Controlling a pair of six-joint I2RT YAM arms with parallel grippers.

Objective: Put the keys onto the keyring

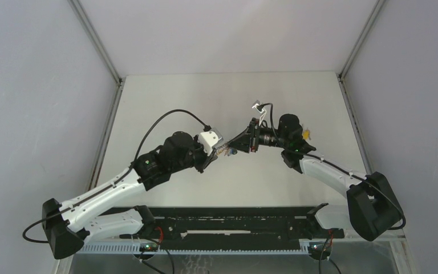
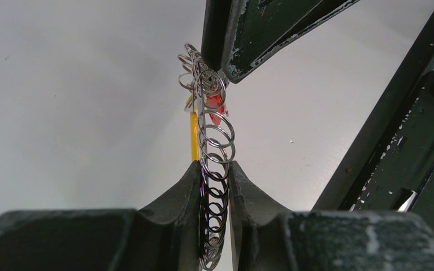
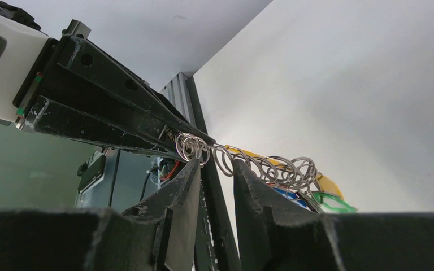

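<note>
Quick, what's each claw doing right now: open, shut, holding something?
Left gripper: shut on the keyring.
Right gripper: jaws slightly apart at the keyring; whether it grips cannot be told.

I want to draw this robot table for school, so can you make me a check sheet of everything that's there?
Surface: white table.
Job's things: keyring, a chain of silver rings stretched between both grippers, with coloured pieces (yellow, blue, green) at one end. No loose keys clearly seen. A small yellow thing lies beside the right arm, too small to tell.
Clutter: nothing seen.
Grippers: left gripper pinched shut on the keyring. The right gripper has narrow jaws around it, grip unclear.
Cables: black cable loops over the left arm.
Surroundings: plain grey walls, metal corner posts.
</note>
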